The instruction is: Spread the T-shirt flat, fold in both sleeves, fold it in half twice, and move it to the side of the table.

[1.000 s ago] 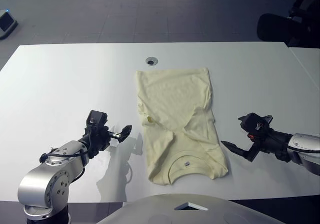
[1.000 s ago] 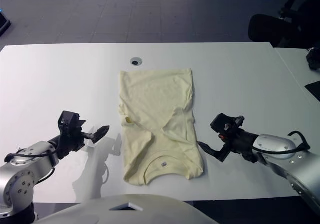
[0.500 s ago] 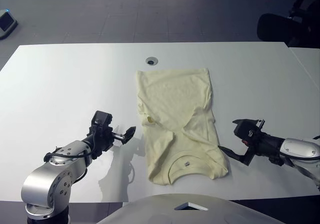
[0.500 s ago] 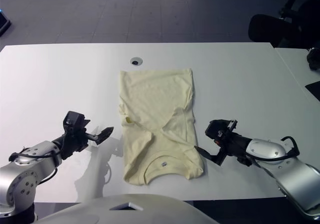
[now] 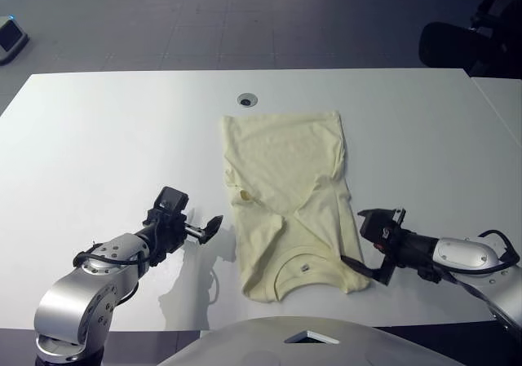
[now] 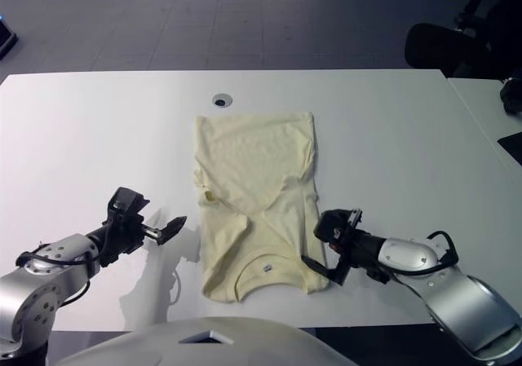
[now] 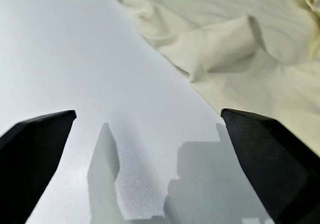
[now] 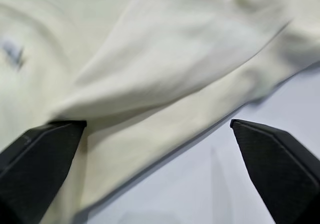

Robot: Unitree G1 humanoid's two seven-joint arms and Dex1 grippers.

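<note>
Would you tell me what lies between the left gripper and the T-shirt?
Nothing but bare table with the left gripper's shadow on it, up to the T-shirt; the left wrist view shows it plainly.

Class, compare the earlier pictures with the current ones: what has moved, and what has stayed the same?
Both grippers moved in toward the T-shirt. The right gripper travelled furthest and is now at the shirt's near right corner, open. The left gripper edged closer to the left side, open and short of the cloth. Nothing was grasped. The shirt lies as before on the table.
</note>
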